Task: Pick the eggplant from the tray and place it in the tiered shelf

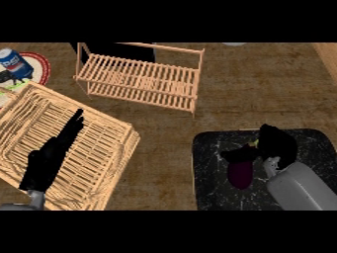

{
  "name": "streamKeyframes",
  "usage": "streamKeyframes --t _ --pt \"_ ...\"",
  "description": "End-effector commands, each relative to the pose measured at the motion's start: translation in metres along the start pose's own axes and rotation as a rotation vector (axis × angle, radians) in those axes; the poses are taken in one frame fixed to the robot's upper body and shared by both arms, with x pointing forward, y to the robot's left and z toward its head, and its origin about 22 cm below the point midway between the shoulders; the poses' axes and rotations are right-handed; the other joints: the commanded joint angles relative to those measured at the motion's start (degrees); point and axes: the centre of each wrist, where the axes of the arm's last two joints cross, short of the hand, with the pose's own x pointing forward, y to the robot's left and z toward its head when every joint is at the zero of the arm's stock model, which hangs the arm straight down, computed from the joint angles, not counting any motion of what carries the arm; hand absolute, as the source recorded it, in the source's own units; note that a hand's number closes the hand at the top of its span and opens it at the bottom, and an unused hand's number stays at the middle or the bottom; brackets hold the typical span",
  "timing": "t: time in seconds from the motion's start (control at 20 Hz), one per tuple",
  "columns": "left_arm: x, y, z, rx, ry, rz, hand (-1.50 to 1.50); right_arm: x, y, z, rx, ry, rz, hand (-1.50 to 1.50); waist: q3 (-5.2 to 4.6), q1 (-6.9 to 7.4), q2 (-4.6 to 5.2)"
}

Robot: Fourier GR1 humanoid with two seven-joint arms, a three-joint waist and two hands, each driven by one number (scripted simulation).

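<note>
Counter [258, 94]: matt wood grain. Tiered shelf [142, 79] and basket [54, 148]: pale wooden slats. Tray [215, 192]: black, marbled. Eggplant [240, 174]: glossy purple.

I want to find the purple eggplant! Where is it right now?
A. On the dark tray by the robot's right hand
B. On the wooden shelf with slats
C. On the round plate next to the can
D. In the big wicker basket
A. The eggplant lies on the dark tray, with the right hand reaching down at its top end; the tiered shelf holds nothing purple.
</note>
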Motion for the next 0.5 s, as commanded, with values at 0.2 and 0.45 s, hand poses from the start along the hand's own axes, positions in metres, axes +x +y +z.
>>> streamKeyframes --t 0.2,0.45 --pt "-0.025 -0.011 0.0 -0.014 0.108 0.056 0.0 0.019 0.017 0.004 -0.051 0.157 0.082 1.5 -0.71 0.01 1.72" --pt "-0.019 -0.005 -0.001 0.003 0.098 0.053 0.0 0.066 0.026 0.084 -0.099 -0.024 -0.092 1.5 -0.72 -0.28 1.34"
